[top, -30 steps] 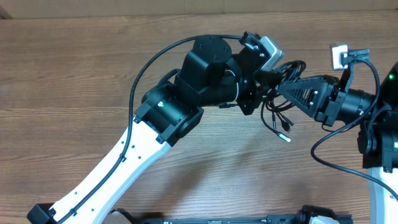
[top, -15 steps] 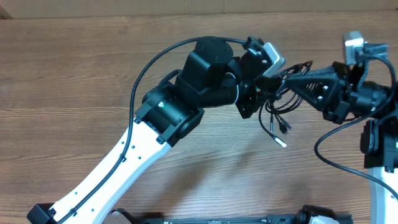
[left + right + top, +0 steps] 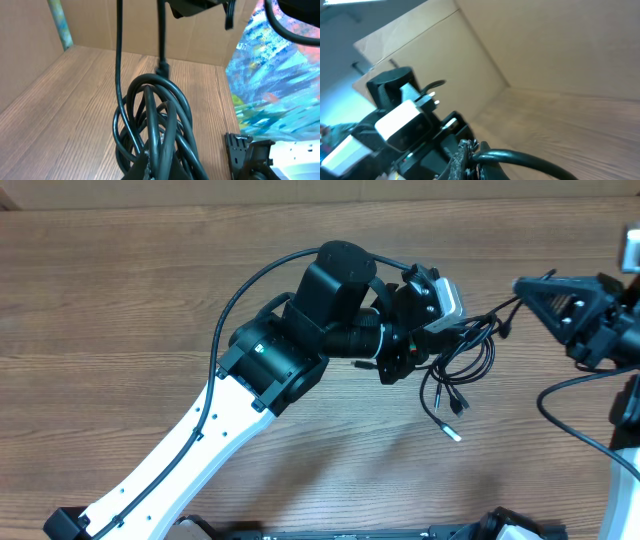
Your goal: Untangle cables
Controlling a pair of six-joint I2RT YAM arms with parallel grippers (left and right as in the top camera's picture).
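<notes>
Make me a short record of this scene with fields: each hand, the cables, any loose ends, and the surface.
left hand: shut on the cables
right hand: shut on one strand, drawn out to the right of the bundle
cables: several loops tangled together
loose ends: silver-tipped plug trailing below the bundle
surface: wooden table
</notes>
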